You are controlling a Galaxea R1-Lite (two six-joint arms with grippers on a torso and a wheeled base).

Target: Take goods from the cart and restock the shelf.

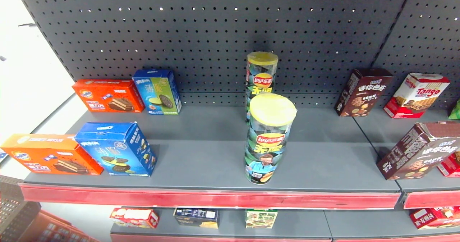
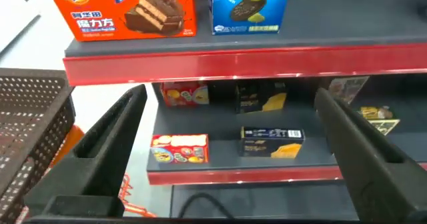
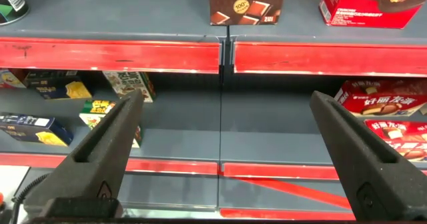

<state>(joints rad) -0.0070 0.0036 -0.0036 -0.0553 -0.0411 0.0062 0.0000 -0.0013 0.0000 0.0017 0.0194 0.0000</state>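
At the far left, a dark mesh basket (image 2: 30,131) is seen beside the shelving, and the left gripper (image 2: 230,94) is held below the top shelf (image 1: 323,170) with its fingers spread wide and nothing between them. Past it, a red-and-yellow box (image 2: 179,149) and a dark blue box (image 2: 272,142) are seen on the lower shelf. Up on the top shelf, the front orange box (image 1: 50,159) is stood at the left end with the front blue box (image 1: 118,149) just beside it. Behind them, the rear orange box (image 1: 107,95) and the rear blue box (image 1: 158,91) are set against the pegboard. In the middle, the front chip can (image 1: 267,137) is stood upright near the shelf's edge, and the rear chip can (image 1: 261,71) is lined up straight behind it. Both are capped in yellow. Further right, the rear brown box (image 1: 361,92) is placed by the back wall. The front brown box (image 1: 418,150) is tilted on the next bay, and a red-and-white wafer box (image 1: 417,95) is seen behind it. Lastly, the right gripper (image 3: 227,99) is held low before the lower shelves, fingers parted wide and empty, with red boxes (image 3: 383,97) seen beyond it.
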